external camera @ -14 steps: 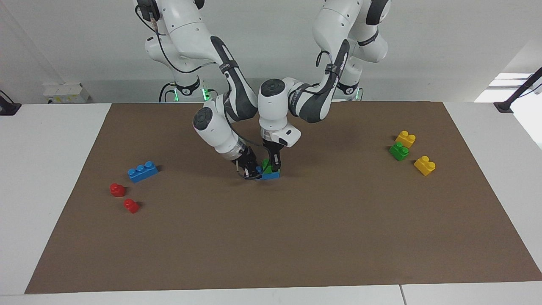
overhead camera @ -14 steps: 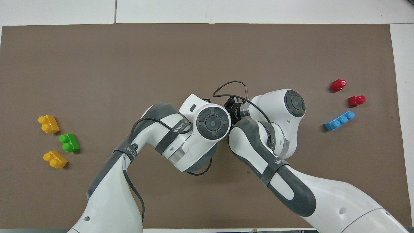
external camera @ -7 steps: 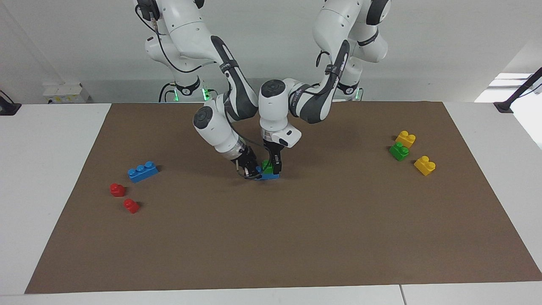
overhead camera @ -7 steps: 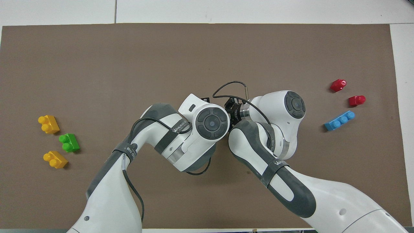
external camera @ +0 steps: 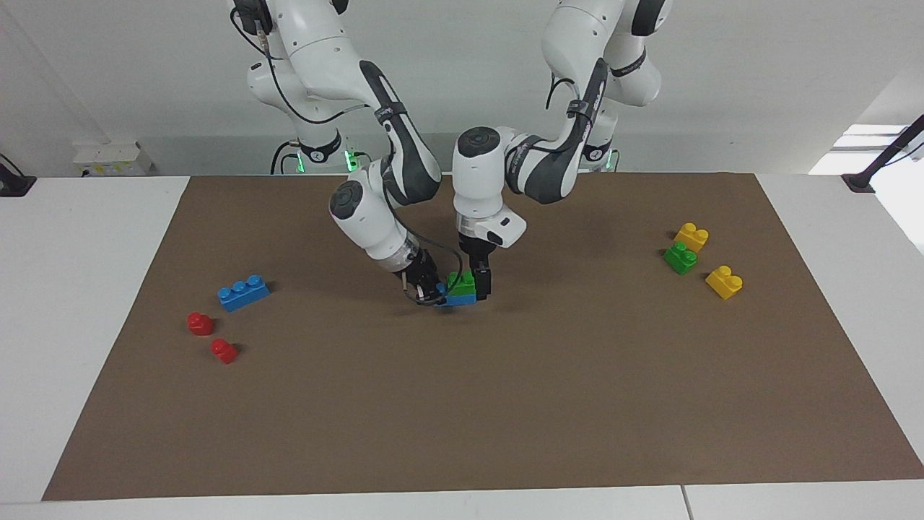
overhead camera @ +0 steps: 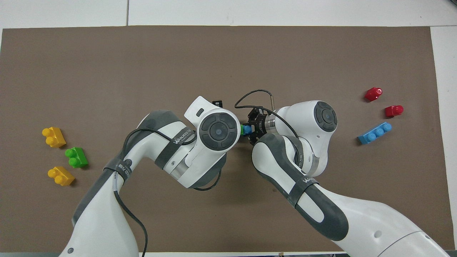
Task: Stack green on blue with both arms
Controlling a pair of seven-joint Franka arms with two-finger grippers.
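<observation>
Sitting pressed onto a longer bright-blue plastic three-stud brick (external camera: 458, 297), the small bright-green plastic two-stud brick (external camera: 460, 282) makes a little stack on the brown mat of the counter (external camera: 505, 404), and that stack lies directly between the two pincers. The blue brick's long axis runs roughly from one pincer toward the other, along the counter's length. The green brick covers the end of the blue one that points to the left arm, and the bare end points to the right arm.

The left pincer (external camera: 479, 283) hangs upright at the green brick's end. Its fingers stand spread, one dark finger (external camera: 483, 282) showing just beside the brick, so I judge the green brick released; whether that finger touches the plastic I cannot tell. The right pincer (external camera: 430, 291) comes in slanted and low from the other end, its tip at the bare end of the blue brick. It looks clamped on that end, though the fingertips themselves are too crowded by cable and brick to be sure.

From overhead, only a sliver of green and blue shows in the gap between the two wrists.

Both arms are equally close, so the coming move seems to turn on clearance: the left pincer would need to lift straight up off the stack, then the right would let go.
</observation>
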